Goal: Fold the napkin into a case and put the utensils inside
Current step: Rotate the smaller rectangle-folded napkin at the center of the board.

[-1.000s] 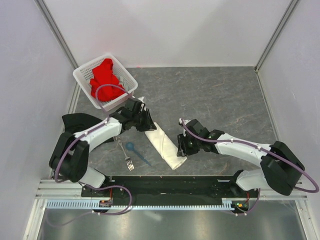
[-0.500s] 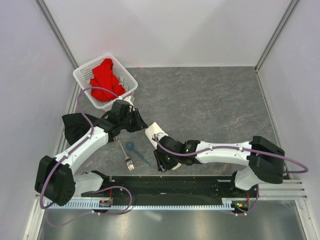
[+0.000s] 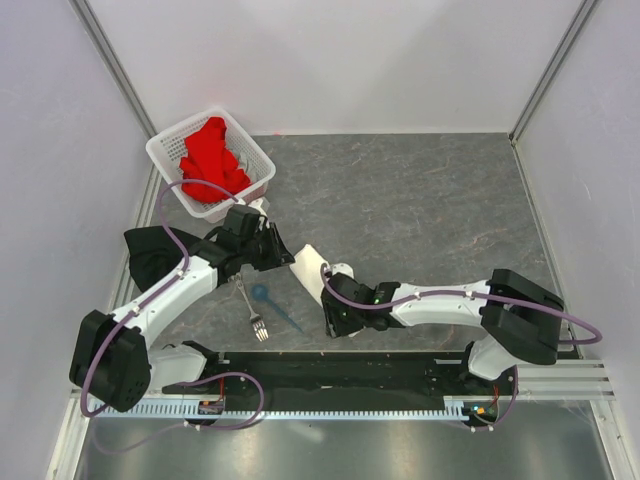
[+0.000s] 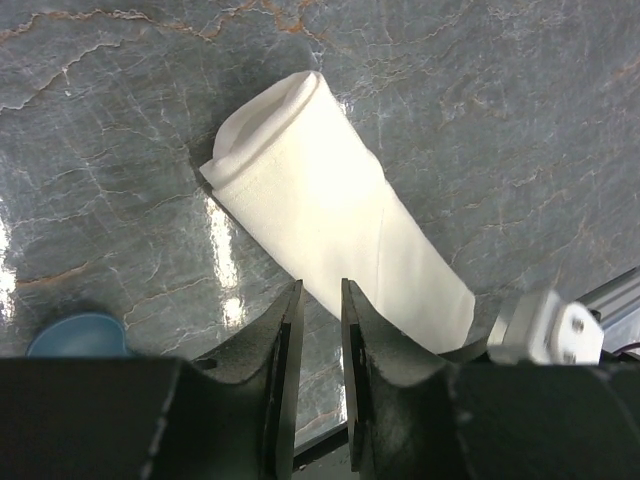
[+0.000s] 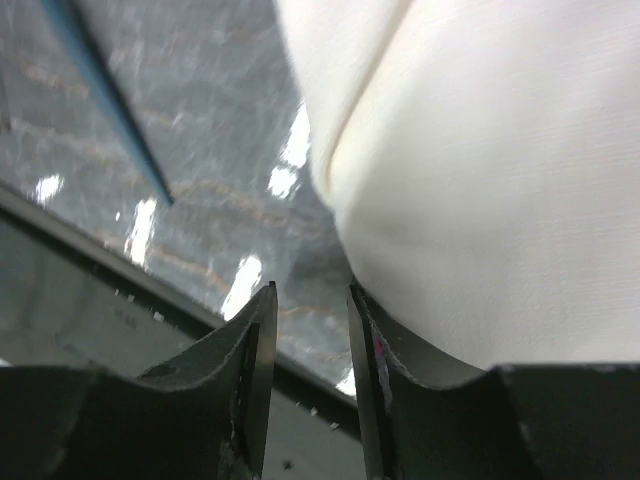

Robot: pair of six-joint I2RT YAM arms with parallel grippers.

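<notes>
the right claw (image 5: 312,290), barely parted and empty, crowds the end of the folded napkin (image 5: 480,180) — a shove could unfold it; the left claw (image 4: 320,285) hangs barely parted, empty too

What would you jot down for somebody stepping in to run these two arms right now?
Left end effector: jaws slightly apart, empty, by the far end of the case.
Right end effector: jaws slightly apart, empty, at the case's near end.
Fork and spoon: on the table left of the case, outside it.
Done: napkin folded into a narrow strip.
Left: put both inside.
</notes>
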